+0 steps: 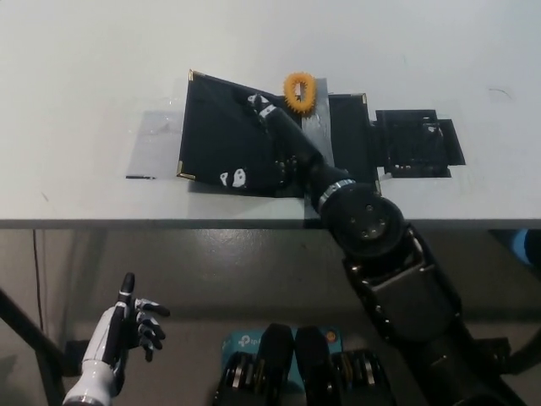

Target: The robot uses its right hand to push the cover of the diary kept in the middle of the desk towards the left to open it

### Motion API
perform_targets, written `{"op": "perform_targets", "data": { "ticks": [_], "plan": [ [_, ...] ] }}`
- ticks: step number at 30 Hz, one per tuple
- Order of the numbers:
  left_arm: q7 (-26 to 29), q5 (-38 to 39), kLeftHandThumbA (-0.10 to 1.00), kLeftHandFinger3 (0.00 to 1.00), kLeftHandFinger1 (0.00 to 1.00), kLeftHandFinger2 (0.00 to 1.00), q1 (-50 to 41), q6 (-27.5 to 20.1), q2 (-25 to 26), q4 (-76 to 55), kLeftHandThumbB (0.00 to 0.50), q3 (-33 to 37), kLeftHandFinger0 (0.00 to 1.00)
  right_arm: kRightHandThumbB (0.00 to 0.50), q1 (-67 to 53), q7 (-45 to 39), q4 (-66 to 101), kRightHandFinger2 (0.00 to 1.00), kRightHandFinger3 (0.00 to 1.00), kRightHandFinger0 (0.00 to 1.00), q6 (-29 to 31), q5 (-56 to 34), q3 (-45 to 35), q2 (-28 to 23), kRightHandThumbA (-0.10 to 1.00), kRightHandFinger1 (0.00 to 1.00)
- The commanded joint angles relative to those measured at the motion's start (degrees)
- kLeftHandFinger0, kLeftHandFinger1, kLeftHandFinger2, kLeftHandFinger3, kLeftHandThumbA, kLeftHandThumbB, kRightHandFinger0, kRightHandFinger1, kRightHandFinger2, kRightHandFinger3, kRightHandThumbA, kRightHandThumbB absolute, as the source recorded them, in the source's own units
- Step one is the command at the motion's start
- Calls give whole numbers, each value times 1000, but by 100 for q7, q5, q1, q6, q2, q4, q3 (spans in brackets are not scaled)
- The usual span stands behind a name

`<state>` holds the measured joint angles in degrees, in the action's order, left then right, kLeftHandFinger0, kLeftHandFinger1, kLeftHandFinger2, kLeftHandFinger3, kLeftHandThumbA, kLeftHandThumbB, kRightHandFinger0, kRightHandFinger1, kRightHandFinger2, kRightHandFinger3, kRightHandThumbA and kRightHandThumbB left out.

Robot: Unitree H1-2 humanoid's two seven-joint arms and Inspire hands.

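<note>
The black diary [215,127] with gold corners lies in the middle of the white desk [84,68]. Its left cover stands tilted, with its far left corner lifted. My black right hand [283,152] is raised above that cover, open, its fingers spread: one points toward the far edge near the spine, others reach toward the near edge. The right half of the diary [348,144] lies flat. A grey tape strip [319,118] runs down just right of the spine, mostly hidden by my arm. My white left hand [127,334] hangs open below the desk at the lower left.
An orange spiky ring [298,91] sits at the top of the spine. A flat black flap [418,144] extends to the right of the diary. A clear sheet [152,148] lies to its left. The desk's front edge [169,225] runs just below the diary.
</note>
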<state>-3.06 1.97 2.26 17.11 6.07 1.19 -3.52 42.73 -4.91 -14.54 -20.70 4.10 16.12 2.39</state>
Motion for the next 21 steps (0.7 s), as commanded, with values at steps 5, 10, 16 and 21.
{"op": "perform_targets", "data": {
  "ticks": [5,10,16,21],
  "plan": [
    [138,34,1000,352,241,208,-66,-382,-15,-162,437,-164,209,202,-304,1668,2679,1000,1000,1000,-623,-4633,-1554,-692,1000,1000],
    [173,41,1000,357,248,226,-66,-442,-12,-137,431,-228,187,207,-906,1151,3187,1000,1000,1000,-623,-4091,-2256,-596,1000,1000],
    [216,79,1000,347,230,232,-35,-420,-26,-113,401,-316,130,167,-1738,523,3522,1000,1000,1000,-622,-3596,-3067,-609,1000,1000],
    [187,114,1000,368,212,229,-64,-445,-45,-105,406,-379,111,201,-2364,389,3445,955,1000,891,-97,-3435,-3689,-735,1000,968]
  ]
}}
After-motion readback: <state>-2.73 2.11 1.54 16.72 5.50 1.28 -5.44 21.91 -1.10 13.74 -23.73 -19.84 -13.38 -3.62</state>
